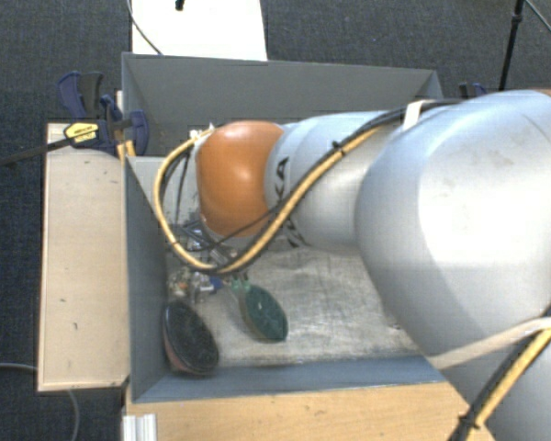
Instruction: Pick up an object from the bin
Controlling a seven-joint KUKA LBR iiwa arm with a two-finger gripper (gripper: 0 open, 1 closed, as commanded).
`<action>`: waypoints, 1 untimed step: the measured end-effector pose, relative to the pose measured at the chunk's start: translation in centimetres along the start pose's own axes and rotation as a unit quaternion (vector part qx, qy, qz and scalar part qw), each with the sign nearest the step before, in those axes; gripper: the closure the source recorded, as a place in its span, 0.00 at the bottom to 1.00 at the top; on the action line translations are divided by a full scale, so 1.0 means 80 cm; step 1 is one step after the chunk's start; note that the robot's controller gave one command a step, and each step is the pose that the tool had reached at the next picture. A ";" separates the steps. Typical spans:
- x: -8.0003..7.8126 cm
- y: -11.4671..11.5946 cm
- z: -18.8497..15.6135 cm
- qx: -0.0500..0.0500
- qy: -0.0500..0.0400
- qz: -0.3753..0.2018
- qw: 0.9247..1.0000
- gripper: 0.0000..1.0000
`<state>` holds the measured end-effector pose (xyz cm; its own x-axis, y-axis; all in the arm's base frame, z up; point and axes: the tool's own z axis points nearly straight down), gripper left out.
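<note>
1. You have one arm (459,228) in view, coming in from the right and lying across most of the bin (285,90).
2. One orange cover (234,177) caps its wrist, at the left half of the bin near the back wall.
3. One yellowish cable (298,196) runs along the arm, swings under the orange cover and loops back up on its left side. Thinner dark leads run beside it, and you cannot count them.
4. The claw (195,263) sits under the orange cover, low in the bin's left end and close to the left wall. The cover and the cable loop hide most of it, so you cannot tell whether it is spread or pressed together, or whether it pinches anything.
5. Right below the claw lies one small patch of clutter (182,285), pale and bluish bits against the left wall. They are too small to count or name.
6. One dark round pad (188,338) lies in the front left corner, just in front of that clutter and touching or nearly touching the left wall.
7. One green oval disc (262,312) lies on the floor just to the right of the pad, apart from it, with a thin stem at its back end pointing toward the claw.
8. That makes two loose things you can count, plus the clutter, all in the left end of the bin.
</note>
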<state>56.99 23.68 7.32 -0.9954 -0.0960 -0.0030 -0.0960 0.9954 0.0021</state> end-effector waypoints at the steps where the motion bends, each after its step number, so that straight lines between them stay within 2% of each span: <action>1: 0.012 0.010 -0.205 -0.001 -0.004 0.000 1.000 1.00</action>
